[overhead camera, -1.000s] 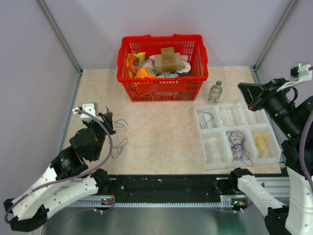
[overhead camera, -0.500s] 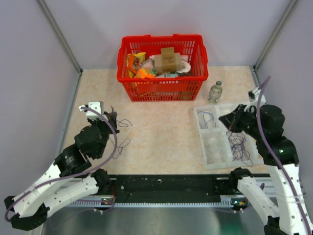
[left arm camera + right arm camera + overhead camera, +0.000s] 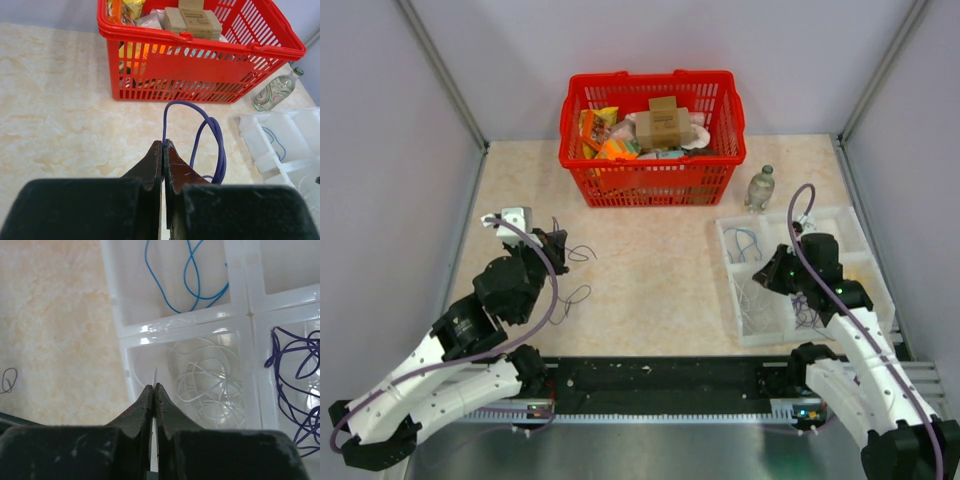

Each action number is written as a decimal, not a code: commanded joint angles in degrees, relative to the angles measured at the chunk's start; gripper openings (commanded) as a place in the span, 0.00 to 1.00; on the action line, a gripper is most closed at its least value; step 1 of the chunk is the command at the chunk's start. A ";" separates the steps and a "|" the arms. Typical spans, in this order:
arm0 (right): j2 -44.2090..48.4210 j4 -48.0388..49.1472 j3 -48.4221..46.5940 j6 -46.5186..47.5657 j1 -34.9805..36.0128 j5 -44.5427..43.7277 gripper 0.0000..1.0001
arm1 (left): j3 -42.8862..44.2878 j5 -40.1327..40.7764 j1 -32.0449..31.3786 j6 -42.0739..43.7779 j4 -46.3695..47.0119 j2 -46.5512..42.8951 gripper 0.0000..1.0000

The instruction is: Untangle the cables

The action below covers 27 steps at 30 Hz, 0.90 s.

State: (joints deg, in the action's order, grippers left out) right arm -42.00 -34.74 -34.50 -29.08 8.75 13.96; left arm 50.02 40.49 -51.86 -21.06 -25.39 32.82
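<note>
Both crouched — left gripper (image 3: pixel 163 144) pinches purple cable (image 3: pixel 220 150), right gripper (image 3: pixel 153 386) white cable (image 3: pixel 154 373).

the top external camera looks down from above and behind the arm bases, far enough off to take in the whole table (image 3: pixel 650 260), the red basket (image 3: pixel 650 182) and the divided tray (image 3: pixel 729 290). the left wrist camera sits low behind the left gripper (image 3: pixel 163 147), facing across the table at the basket. the right wrist camera looks almost straight down past the right gripper (image 3: pixel 153 389), very near the tray, which all three views share.
</note>
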 commanded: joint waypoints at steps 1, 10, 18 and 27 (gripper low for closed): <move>-2.29 5.21 3.12 -0.80 -0.23 -6.39 0.03 | 1.65 -3.22 0.09 -3.46 0.69 1.98 0.00; -3.71 -3.21 -7.93 0.87 8.73 -16.83 0.69 | 3.69 -5.16 0.09 -7.93 -0.62 5.76 0.00; -4.05 -8.42 -18.58 4.12 25.23 -34.32 0.81 | -5.71 1.25 0.09 -31.37 -10.45 5.86 0.00; -22.05 21.16 -16.39 7.63 45.28 -14.78 0.85 | -20.13 -2.33 0.00 -52.24 -19.62 -3.98 0.06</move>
State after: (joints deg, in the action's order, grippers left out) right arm -56.64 -32.21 -52.40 -24.08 49.23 -13.63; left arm 32.73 39.70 -51.86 -62.43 -42.70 33.43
